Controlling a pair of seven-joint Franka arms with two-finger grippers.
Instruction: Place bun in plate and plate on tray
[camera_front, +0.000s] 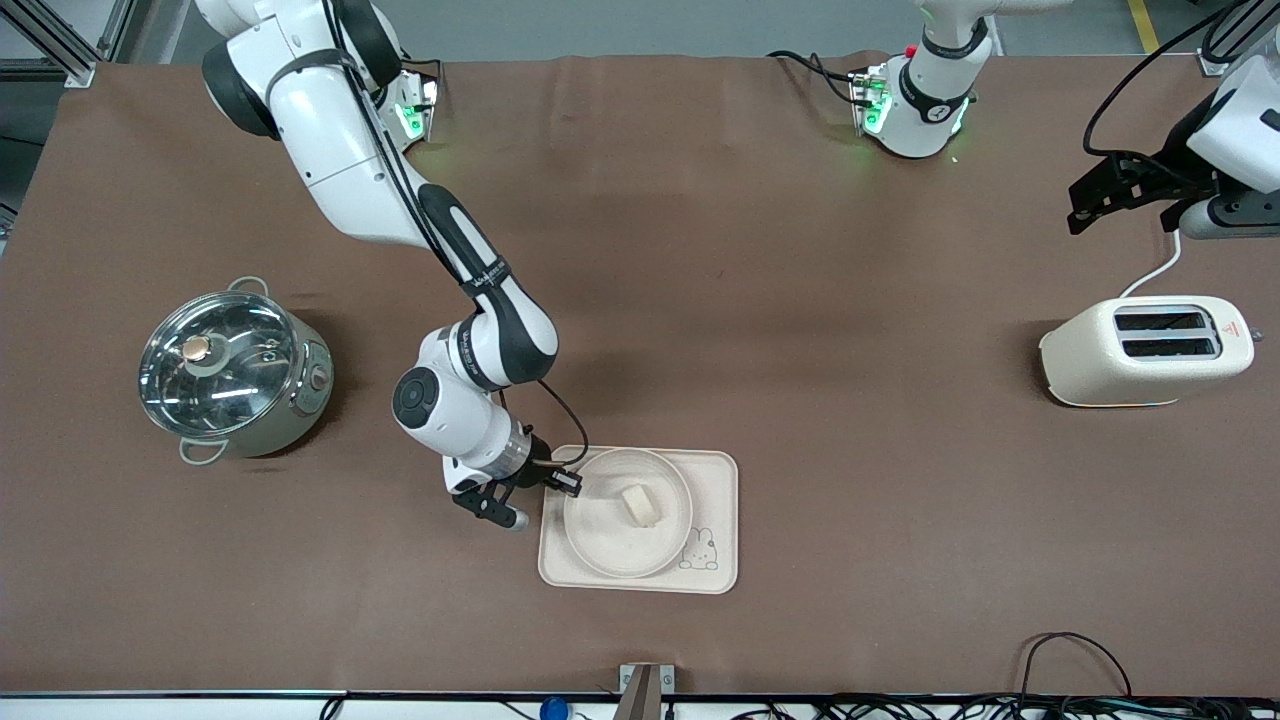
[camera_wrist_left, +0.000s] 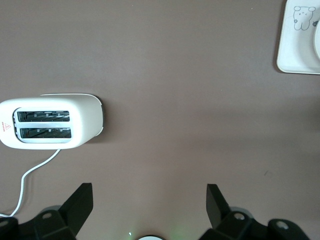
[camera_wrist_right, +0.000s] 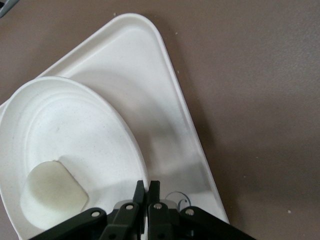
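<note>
The plate lies on the tray, toward the tray's end nearer the right arm. The bun sits in the plate. My right gripper is shut on the plate's rim at the side toward the right arm. In the right wrist view the fingertips pinch the rim of the plate, with the bun inside and the tray under it. My left gripper waits open and empty, raised above the toaster's end of the table; its wrist view shows bare cloth between the fingers.
A cream toaster stands toward the left arm's end of the table, also in the left wrist view. A steel pot with a glass lid stands toward the right arm's end. A corner of the tray shows in the left wrist view.
</note>
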